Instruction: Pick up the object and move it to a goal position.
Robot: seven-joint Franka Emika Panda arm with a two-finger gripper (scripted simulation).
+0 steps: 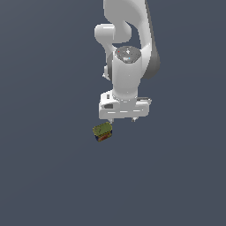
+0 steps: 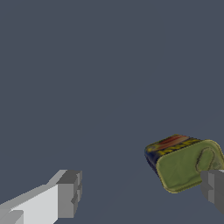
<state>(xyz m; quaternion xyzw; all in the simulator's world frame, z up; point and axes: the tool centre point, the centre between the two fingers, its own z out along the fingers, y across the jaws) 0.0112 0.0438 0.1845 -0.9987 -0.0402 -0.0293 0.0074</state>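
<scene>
The object, a small tin with an olive-green top and dark blue, red and yellow sides, rests on the floor. My gripper hangs from the white hand just above it, toward the exterior view's right. In the wrist view the tin lies by one grey fingertip, which covers its corner. The other fingertip is far from it. The gripper is open and holds nothing. The tin sits off-centre at the edge of the gap between the fingers.
A flat dark grey-blue floor lies under everything. The white arm rises behind the hand toward the top of the exterior view.
</scene>
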